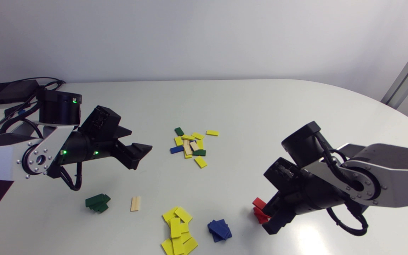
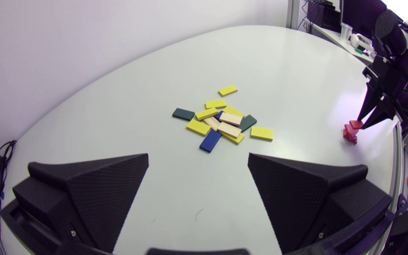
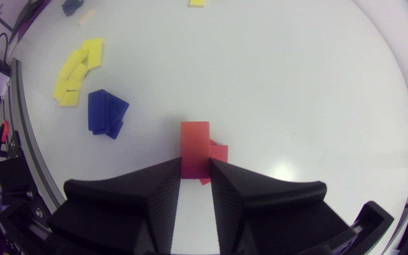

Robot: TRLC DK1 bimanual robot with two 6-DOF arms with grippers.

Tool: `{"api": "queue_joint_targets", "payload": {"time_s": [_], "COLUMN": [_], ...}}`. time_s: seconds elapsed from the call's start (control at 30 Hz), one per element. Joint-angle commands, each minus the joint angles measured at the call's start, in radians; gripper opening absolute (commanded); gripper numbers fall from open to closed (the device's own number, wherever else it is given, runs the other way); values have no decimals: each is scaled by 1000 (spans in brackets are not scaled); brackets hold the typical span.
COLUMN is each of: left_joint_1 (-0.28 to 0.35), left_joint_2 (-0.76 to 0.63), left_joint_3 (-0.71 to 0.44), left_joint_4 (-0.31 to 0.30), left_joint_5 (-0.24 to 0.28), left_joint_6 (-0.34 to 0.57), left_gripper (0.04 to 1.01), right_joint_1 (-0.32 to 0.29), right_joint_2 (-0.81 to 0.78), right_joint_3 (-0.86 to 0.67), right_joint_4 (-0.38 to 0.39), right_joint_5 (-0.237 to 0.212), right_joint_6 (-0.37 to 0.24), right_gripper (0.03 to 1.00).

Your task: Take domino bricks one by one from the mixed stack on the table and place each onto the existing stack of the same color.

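Note:
The mixed pile [image 1: 190, 145] [image 2: 221, 122] of yellow, wood, green and blue domino bricks lies mid-table. My right gripper [image 1: 268, 212] [image 3: 195, 166] [image 2: 368, 122] is shut on a red brick [image 3: 194, 148] [image 1: 259, 203] [image 2: 356, 124], held flat just over the small red stack [image 3: 220, 152] [image 1: 260, 214] [image 2: 349, 135] near the table's front right. Whether the brick touches the stack I cannot tell. My left gripper [image 1: 141, 140] [image 2: 198, 159] hovers open and empty, to the left of the mixed pile.
Along the front edge lie a green stack [image 1: 98, 203], a single wood brick [image 1: 135, 204], a sprawling yellow stack [image 1: 177, 230] [image 3: 76, 71] and a blue stack [image 1: 219, 230] [image 3: 105, 112]. A black box with cables [image 1: 9, 91] sits at the back left.

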Motion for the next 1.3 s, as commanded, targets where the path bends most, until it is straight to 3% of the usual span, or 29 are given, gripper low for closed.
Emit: {"api": "queue_joint_targets", "payload": {"time_s": [0.0,0.77,0.9,1.03,1.13,1.27], "left_joint_1": [-7,-16,-16,-16,-16,-16], "left_joint_2": [-4,3,3,5,5,5], "left_joint_3": [-27,-29,-29,-29,-27,-25], "left_joint_4": [11,17,17,19,19,19], "left_joint_5": [-1,-6,-6,-6,-6,-6], "left_joint_6": [6,8,8,8,9,8], "left_gripper": [1002,1002,1002,1002,1002,1002], "right_joint_1": [-3,-6,-6,-6,-6,-6], "right_joint_2": [17,70,73,76,76,77], "right_joint_3": [-31,-35,-35,-35,-37,-37], "right_joint_4": [6,24,26,26,26,24], "right_joint_5": [-5,16,21,26,26,26], "right_joint_6": [-31,-30,-30,-30,-30,-30], "right_gripper": [187,207,287,305,390,392]}}
